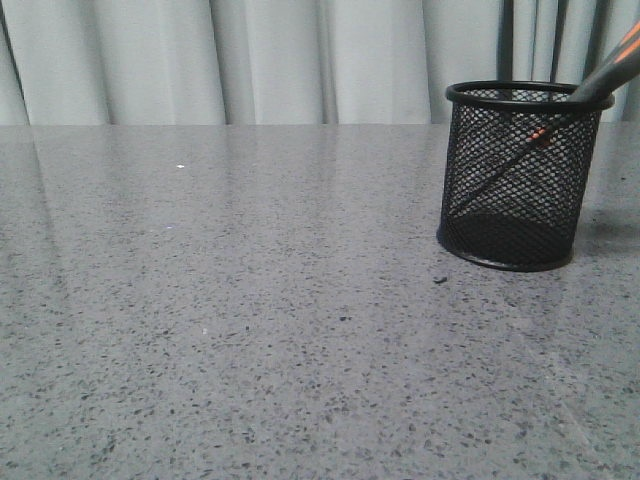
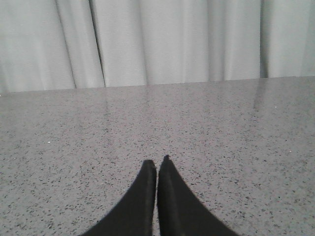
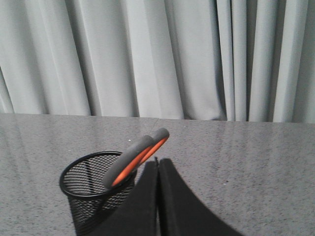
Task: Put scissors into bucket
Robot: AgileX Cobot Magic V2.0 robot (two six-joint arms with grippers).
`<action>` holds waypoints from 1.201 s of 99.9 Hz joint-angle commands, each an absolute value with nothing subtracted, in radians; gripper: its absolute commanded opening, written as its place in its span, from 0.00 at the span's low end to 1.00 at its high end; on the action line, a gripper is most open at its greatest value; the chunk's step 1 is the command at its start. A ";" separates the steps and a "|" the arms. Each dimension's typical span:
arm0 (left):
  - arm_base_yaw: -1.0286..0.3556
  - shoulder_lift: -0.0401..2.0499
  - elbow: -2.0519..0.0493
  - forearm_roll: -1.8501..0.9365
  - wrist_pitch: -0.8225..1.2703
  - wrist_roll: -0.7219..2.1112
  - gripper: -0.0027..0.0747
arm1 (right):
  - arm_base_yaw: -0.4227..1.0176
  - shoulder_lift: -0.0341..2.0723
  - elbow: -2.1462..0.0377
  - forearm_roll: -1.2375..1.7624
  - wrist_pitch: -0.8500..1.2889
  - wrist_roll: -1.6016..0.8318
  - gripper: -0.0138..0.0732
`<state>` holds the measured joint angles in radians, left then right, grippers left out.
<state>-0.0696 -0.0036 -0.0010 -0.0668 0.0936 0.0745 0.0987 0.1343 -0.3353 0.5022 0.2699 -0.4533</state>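
1. Two pincers appear only in their own wrist views; the front view shows neither.
2. Seen from the front, the scissors (image 1: 560,120) stand tilted inside the bucket (image 1: 520,175), blades slanting down through the mesh, handles leaning over the rim to the right and cut by the frame edge.
3. Only the right wrist view shows the orange-lined handle loops whole, jutting above the rim beside the right pincer (image 3: 158,162), whose fingers are pressed together, holding nothing.
4. Over bare speckled tabletop (image 2: 236,147), the left pincer (image 2: 157,161) is likewise closed and empty.
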 commanded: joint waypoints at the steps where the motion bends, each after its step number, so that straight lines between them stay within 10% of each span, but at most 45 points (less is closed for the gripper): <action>1: -0.067 -0.030 0.016 -0.078 0.021 0.063 0.01 | 0.095 0.144 -0.350 0.441 0.173 -0.452 0.08; 22: -0.067 -0.030 0.016 -0.078 0.021 0.063 0.01 | 0.071 0.144 -0.235 0.025 0.041 -0.113 0.08; 120: -0.067 -0.028 0.016 -0.078 0.021 0.063 0.01 | 0.022 -0.027 0.037 0.014 0.054 -0.111 0.08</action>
